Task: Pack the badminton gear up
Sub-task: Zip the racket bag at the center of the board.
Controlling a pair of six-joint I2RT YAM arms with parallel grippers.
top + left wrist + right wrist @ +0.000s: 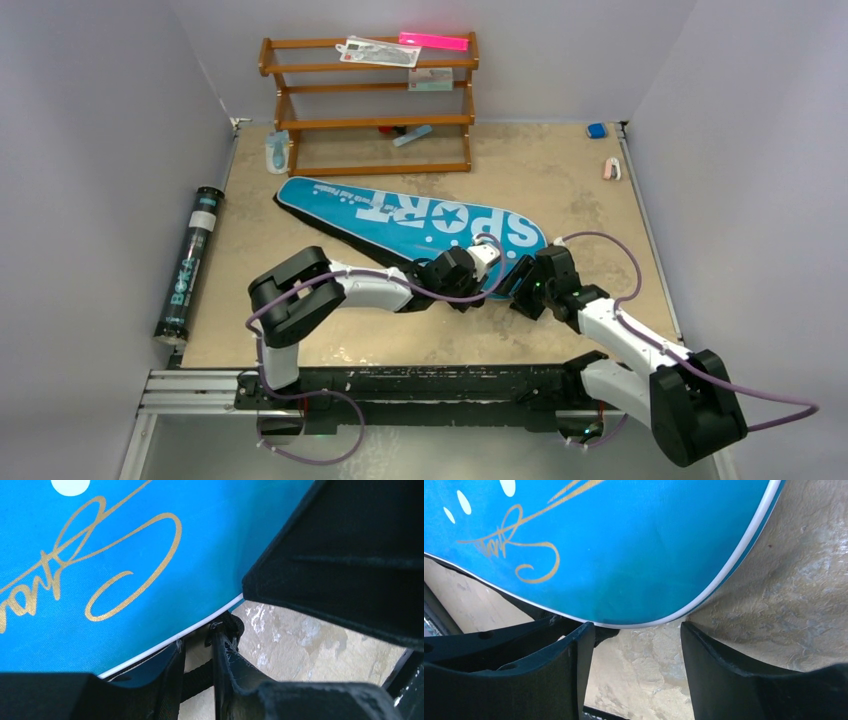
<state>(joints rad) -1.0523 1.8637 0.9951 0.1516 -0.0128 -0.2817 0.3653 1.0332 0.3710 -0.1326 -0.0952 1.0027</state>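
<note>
The SPORT bag (150, 555) has its rim at the narrowly parted left end effector (200, 637). The right end effector (636, 630), released, sits just short of it.

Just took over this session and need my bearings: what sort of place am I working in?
Probably a lab test booth, not a home or gym: plain grey walls close in a single table, a metal rail runs along its near edge, and a small wooden rack stands as a prop.

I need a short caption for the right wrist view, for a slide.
Open fingers face the white-piped edge of the blue racket bag on the table.
</note>
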